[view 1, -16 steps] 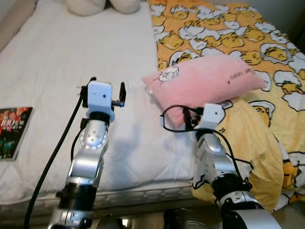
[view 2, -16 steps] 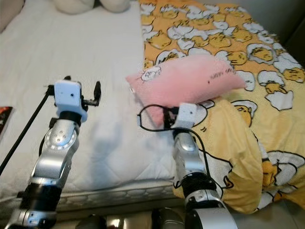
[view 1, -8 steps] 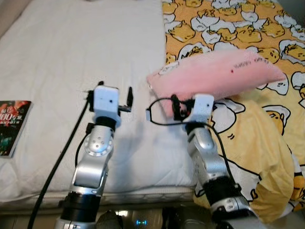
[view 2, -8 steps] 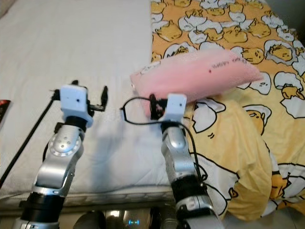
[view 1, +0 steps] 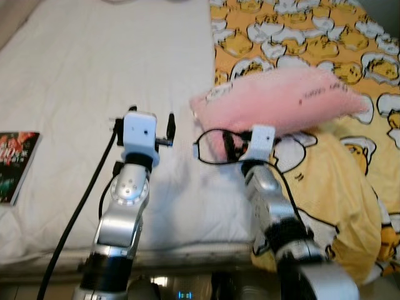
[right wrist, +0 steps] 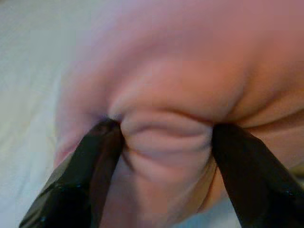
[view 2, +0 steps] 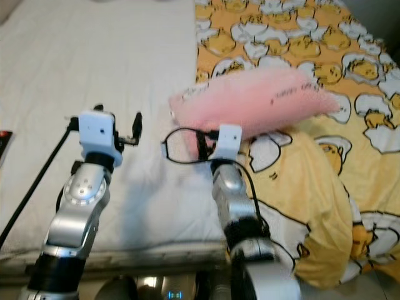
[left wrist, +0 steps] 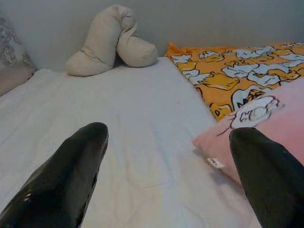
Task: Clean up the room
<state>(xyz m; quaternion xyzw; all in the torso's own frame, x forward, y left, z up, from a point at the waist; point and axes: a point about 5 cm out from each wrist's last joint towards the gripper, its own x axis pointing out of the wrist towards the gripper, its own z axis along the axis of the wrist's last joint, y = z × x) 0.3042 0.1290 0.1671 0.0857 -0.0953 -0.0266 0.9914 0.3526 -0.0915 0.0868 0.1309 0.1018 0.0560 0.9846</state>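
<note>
Our right gripper (right wrist: 161,142) pinches the pink pillow (view 1: 281,100) near the bed's (view 1: 94,75) front edge; we should lift gently, keeping the fold bunched; left gripper (left wrist: 166,156) spread, idle

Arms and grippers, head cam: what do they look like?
Both arms are silver metal with black joint collars. Each wrist carries a white box. The left gripper and right gripper have long black fingers. Black cables run along the left arm and loop at the right wrist.

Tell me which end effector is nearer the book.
Left. The left end effector hovers open over the white sheet, with the book off to its left at the bed's edge. The right end effector is farther away, pinching the pink pillow.
</note>
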